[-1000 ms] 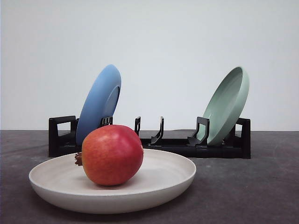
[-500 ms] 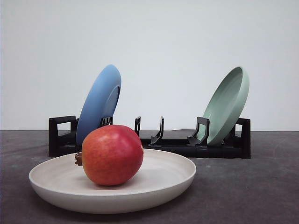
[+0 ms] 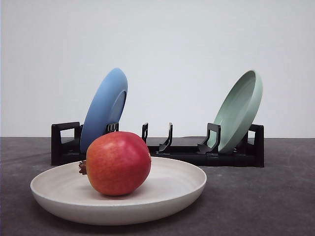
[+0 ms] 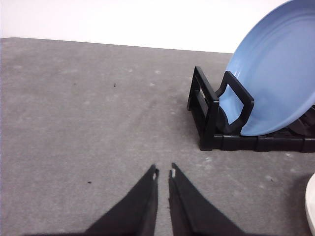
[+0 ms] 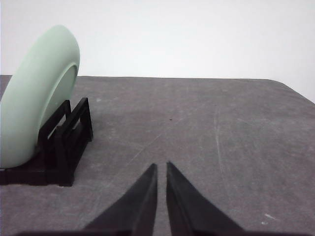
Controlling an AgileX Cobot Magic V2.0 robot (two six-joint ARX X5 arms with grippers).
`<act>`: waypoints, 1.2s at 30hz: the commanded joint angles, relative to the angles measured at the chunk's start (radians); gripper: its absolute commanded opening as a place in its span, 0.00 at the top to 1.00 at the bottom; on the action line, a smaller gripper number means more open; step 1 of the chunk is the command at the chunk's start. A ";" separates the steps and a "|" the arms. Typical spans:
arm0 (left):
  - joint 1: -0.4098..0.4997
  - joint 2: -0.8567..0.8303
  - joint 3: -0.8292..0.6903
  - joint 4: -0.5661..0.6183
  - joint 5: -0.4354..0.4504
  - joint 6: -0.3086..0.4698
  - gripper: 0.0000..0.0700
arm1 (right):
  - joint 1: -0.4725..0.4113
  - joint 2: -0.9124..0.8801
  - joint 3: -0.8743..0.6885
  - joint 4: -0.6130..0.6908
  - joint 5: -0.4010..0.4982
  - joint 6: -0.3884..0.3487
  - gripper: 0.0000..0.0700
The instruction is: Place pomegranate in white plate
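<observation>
While nothing is held by either arm, the scene lays out like this, biggest first:

Tabletop (image 3: 275, 196): dark grey, matte and lightly speckled, running back to a plain white wall.

Rack (image 3: 187, 156): a long black dish rack standing toward the back of the tabletop, with upright dividers along its length.

White plate (image 3: 162, 204): wide and shallow, lying flat on the tabletop in front of the rack, nearest to me; a sliver of its rim (image 4: 311, 204) also shows in the left wrist view.

Blue plate (image 3: 105, 109): propped on edge at the left end of the rack, leaning; seen close up in the left wrist view (image 4: 280, 73).

Pale green plate (image 3: 239, 110): propped on edge at the right end of the rack, tilted; also in the right wrist view (image 5: 37, 93).

Pomegranate (image 3: 118, 163): red with a yellowish blush, resting inside the white plate, near its centre, crown pointing left.

Left end effector (image 4: 163, 173): fingers drawn nearly together with a thin slit between the tips, gripping nothing, above bare tabletop near the rack's blue-plate end.

Right end effector (image 5: 161, 166): likewise closed to a narrow slit, empty, above bare tabletop beside the green-plate end.
</observation>
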 commanded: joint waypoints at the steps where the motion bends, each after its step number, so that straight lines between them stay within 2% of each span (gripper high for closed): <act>1: -0.001 0.000 -0.011 -0.002 -0.002 -0.008 0.97 | 0.001 0.001 -0.004 0.010 0.000 -0.004 0.96; 36: -0.001 0.000 -0.011 -0.002 -0.002 -0.008 0.97 | 0.002 0.001 -0.004 0.010 0.001 -0.004 0.96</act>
